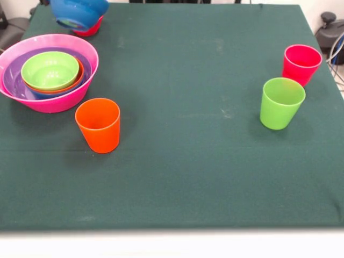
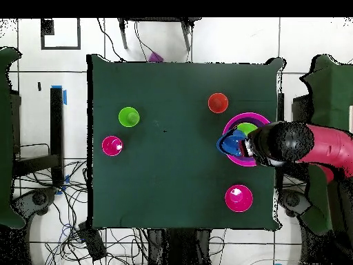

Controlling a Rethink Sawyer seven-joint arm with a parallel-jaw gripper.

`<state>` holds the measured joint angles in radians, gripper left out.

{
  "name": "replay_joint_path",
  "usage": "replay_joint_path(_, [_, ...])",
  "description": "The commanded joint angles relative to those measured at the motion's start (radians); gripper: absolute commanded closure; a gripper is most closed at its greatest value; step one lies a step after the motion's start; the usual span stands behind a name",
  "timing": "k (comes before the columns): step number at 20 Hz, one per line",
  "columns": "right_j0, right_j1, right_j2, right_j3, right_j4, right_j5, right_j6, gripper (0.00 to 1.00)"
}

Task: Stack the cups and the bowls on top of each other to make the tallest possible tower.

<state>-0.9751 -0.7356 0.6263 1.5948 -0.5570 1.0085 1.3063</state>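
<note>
blue glossy plastic bowl point(image 1: 79, 12) lifted off green bench point(image 1: 183, 161), presumably under pincer; pincer's grip impossible to tell.

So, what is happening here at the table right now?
A Sawyer arm is building a nest of bowls. It carries a blue bowl above the table, near a red-pink bowl. The stack so far is a pink bowl holding purple, orange and lime green bowls. Three cups stand apart on the green cloth: orange, lime green and red-pink.
</note>
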Motion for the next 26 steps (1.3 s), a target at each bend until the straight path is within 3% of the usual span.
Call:
replay_joint_path(1, [0.009, 0.107, 0.065, -0.136, -0.107, 0.124, -0.427, 1.00])
replay_joint_path(18, [-0.003, 0.146, 0.060, -0.195, -0.132, 0.129, -0.520, 1.00])
replay_joint_path(26, [-0.004, 0.173, 0.046, -0.180, -0.156, 0.077, -0.498, 1.00])
